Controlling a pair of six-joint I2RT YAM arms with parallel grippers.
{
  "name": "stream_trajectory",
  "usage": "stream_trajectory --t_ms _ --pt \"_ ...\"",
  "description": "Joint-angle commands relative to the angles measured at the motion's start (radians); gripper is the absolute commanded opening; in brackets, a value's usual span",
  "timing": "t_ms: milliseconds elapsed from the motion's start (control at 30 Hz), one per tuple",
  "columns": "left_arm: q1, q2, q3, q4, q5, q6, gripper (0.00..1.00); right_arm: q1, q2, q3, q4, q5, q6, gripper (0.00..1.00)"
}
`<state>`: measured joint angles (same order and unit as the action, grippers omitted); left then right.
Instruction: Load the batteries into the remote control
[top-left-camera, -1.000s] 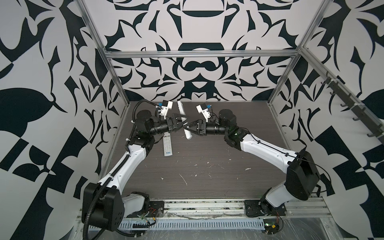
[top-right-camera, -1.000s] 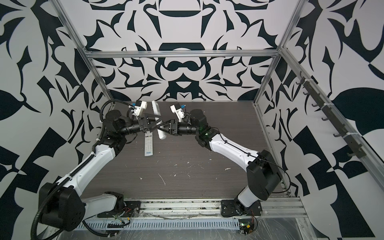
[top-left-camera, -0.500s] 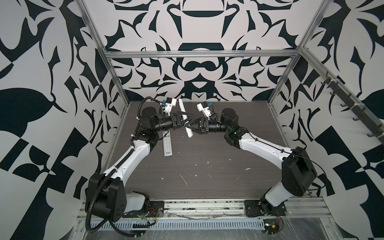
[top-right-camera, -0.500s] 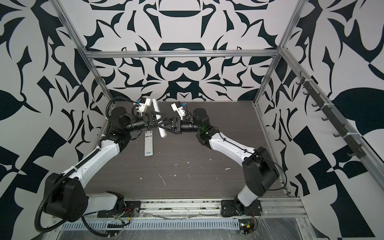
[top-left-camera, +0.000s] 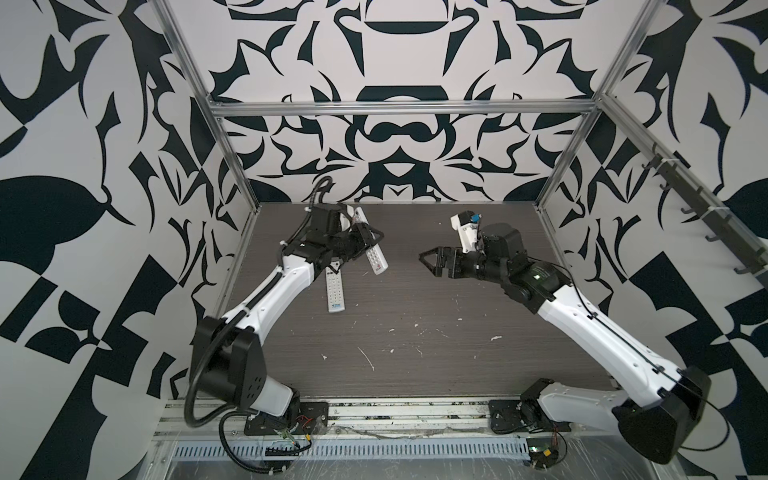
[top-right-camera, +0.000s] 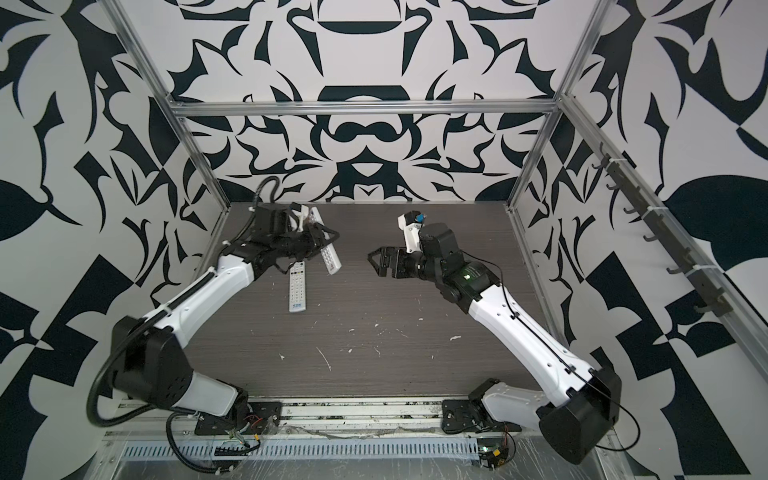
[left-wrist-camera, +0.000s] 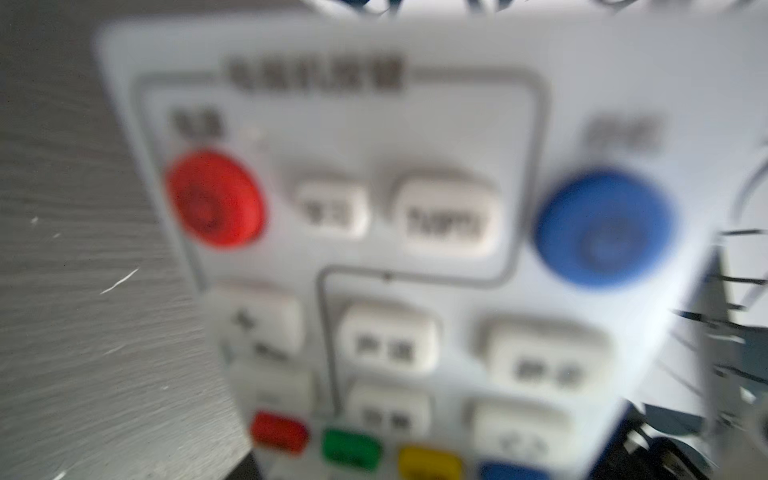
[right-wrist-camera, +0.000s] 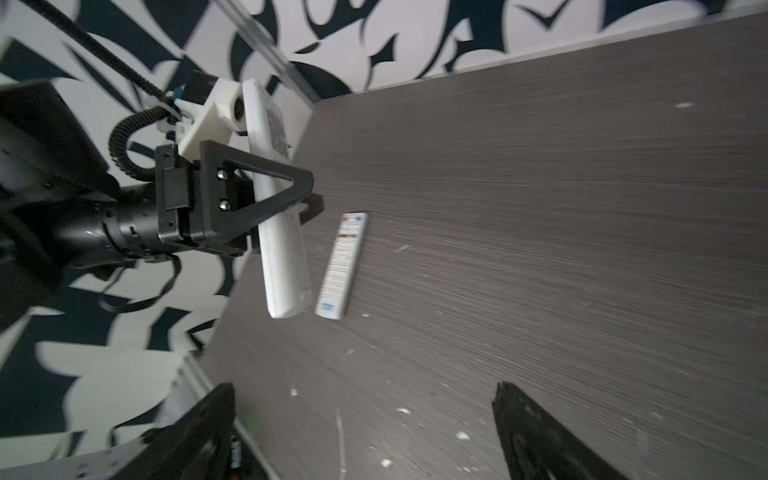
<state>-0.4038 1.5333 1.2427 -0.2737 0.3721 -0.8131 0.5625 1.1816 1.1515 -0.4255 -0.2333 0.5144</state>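
The left end effector (top-left-camera: 371, 241) is clenched across the middle of a white remote (top-left-camera: 376, 261) and holds it clear of the desk (top-left-camera: 457, 374), at about 10 o'clock on the surface in both top views. The white remote hangs tilted, one end up by the wrist camera and the other pointing down toward 5 o'clock. The left wrist view shows its button face, blurred, with a round red key and a round blue key. The right wrist view shows its plain back (right-wrist-camera: 282, 257). Whether the battery compartment there is open or loaded I cannot tell.

A second remote (top-left-camera: 335, 291) lies flat on the desk, buttons up, just beside the hanging end of the white remote at its 7 o'clock, lengthwise from 12 to 6.

The right end effector (top-left-camera: 430, 262) is released, its jaws spread wide with nothing between them. It hovers well apart at 3 o'clock from the left one.

White flecks litter the desk toward 6 o'clock. Where the batteries are I cannot tell.
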Motion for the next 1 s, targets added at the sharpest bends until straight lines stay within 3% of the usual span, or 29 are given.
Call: stream_trajectory --t_ms 0,200,467,633,767,867,900,967 --pt "-0.076 0.107 0.097 -0.287 -0.211 0.103 0.19 0.003 -0.050 0.008 -0.234 0.305 -0.122 1.00" --pt "-0.144 0.332 0.224 -0.406 -0.348 0.085 0.21 0.002 -0.149 -0.059 -0.262 0.495 -0.113 1.00" --pt "-0.223 0.579 0.382 -0.518 -0.447 0.093 0.24 0.002 -0.203 -0.111 -0.285 0.591 -0.084 1.00" --pt "-0.243 0.646 0.411 -0.525 -0.470 0.078 0.31 0.002 -0.226 -0.125 -0.274 0.637 -0.082 0.99" --pt "-0.245 0.636 0.378 -0.503 -0.474 0.066 0.59 0.000 -0.251 -0.142 -0.252 0.668 -0.090 1.00" --pt "-0.245 0.587 0.345 -0.479 -0.466 0.066 0.92 -0.001 -0.268 -0.154 -0.237 0.707 -0.096 1.00" --pt "-0.245 0.564 0.334 -0.473 -0.465 0.066 1.00 0.000 -0.272 -0.159 -0.234 0.719 -0.100 1.00" --pt "-0.247 0.516 0.323 -0.473 -0.463 0.077 1.00 -0.002 -0.274 -0.168 -0.226 0.738 -0.105 1.00"
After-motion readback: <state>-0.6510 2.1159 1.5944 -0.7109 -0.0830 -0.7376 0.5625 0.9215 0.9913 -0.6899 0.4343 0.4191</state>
